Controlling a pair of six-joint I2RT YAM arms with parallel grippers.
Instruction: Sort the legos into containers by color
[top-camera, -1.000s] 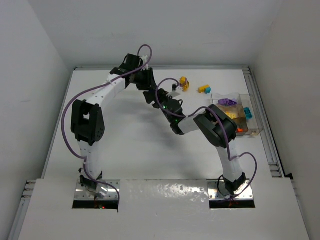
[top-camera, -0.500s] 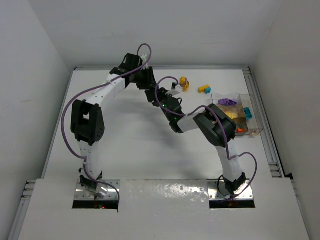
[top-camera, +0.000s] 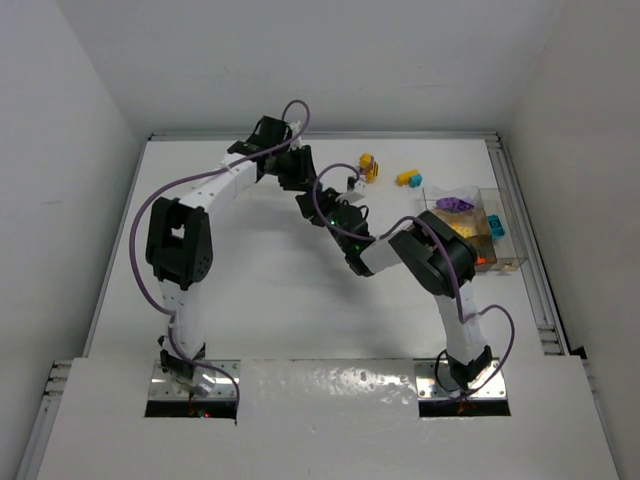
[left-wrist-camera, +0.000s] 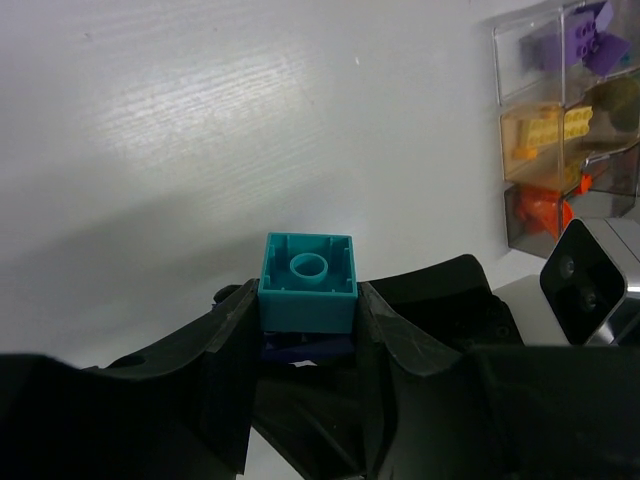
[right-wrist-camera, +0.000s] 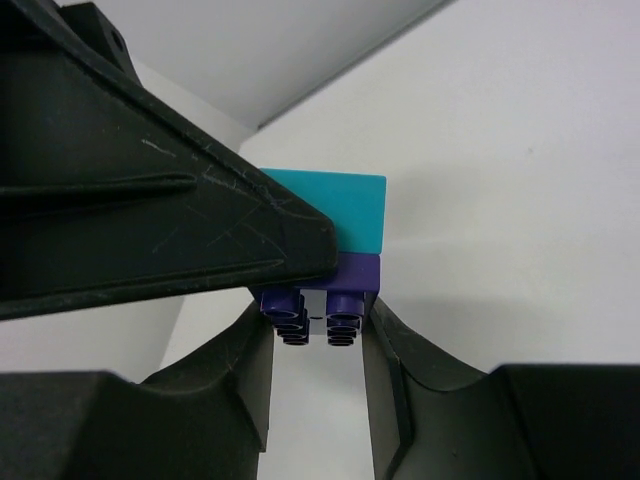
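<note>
The teal brick (left-wrist-camera: 307, 283) is clamped by the left gripper (left-wrist-camera: 307, 300), its joined purple brick (right-wrist-camera: 318, 300) seemingly pinched by the right gripper (right-wrist-camera: 318, 325) (presumably for separation), well apart from the containers (left-wrist-camera: 560, 130).

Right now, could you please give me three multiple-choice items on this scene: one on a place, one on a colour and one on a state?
1. In the top view, the compartment box stands at the table's:
A. left edge
B. right edge
C. middle

2. The left gripper has between its fingers a brick coloured:
A. orange
B. yellow
C. teal

3. The left gripper is:
A. wide open
B. shut on the teal brick
C. shut on nothing

Key:
1 B, the box sits along the table's right side.
2 C, the left wrist view shows the brick's teal face.
3 B, both fingers press against the brick's sides.
</note>
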